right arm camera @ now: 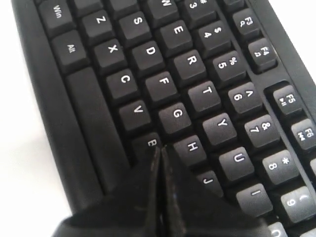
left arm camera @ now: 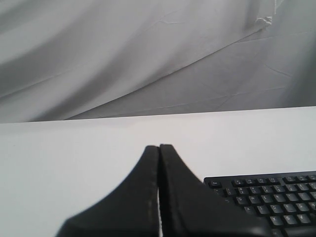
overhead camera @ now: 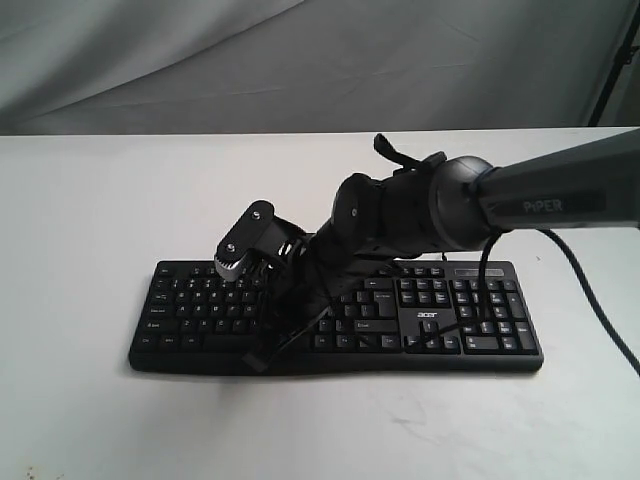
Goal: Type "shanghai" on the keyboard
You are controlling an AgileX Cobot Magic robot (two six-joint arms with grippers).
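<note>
The black keyboard [overhead camera: 480, 320] with white legends and an "acer" logo lies across the white table. My right gripper [overhead camera: 265, 340] reaches over its middle from the right. In the right wrist view this gripper [right arm camera: 160, 148] is shut, its closed tips at the gap between the B key [right arm camera: 150, 143] and the H key [right arm camera: 191, 147], and the keys below them are hidden. I cannot tell whether a key is touched. My left gripper [left arm camera: 159, 146] is shut on nothing and stays off the keyboard's Esc corner [left arm camera: 266, 197]. The exterior view does not show it.
The white table [overhead camera: 100, 200] stretches around the keyboard on all sides. A grey cloth backdrop [overhead camera: 300, 60] hangs behind its far edge. A black cable [overhead camera: 590, 300] droops from the right arm past the keyboard's right end.
</note>
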